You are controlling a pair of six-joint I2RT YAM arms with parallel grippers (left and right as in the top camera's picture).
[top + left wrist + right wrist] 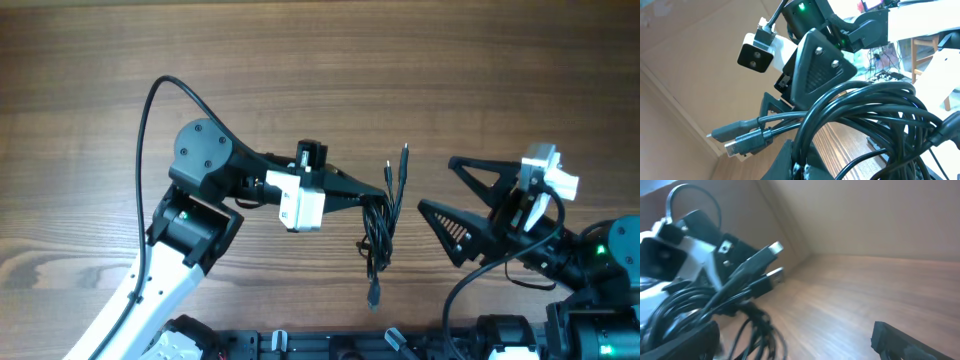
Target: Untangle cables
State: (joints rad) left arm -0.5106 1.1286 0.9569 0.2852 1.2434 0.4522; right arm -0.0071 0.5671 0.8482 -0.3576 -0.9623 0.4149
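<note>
Overhead, a tangled bundle of black cables [378, 228] sat over the brown wooden table [300, 60]. Two slim plug ends [398, 165] stuck out past its far side and a single plug [373, 294] trailed off its near side; the bundle hung in the air, well off the wood. The left gripper [362, 199] met the bundle from its left, fingers pressed together on the upper loops. I judged this an anchoring hold, since pinning one side of the knot gives the other arm something to pull against. The left wrist view agreed: thick black loops crowded the lens right at the fingers, and the two plugs [742, 137] jutted away to the side. That arm rose from the near left of the bundle, bent sharply at the elbow and lay nearly level toward it, wrist rolled so that its camera saw the table as a slanted plane. The right gripper [434, 183] stood just right of the bundle, apart from it, jaws spread wide and aimed at the cables, holding nothing. The gap seemed set so that a strand or the free plugs could pass between the fingers. Its forearm came from the near right of the bundle and pointed leftward. In the right wrist view the plugs [767, 262] were blurred but close ahead, so a short advance appeared enough to reach them. No strand looked separated yet.
</note>
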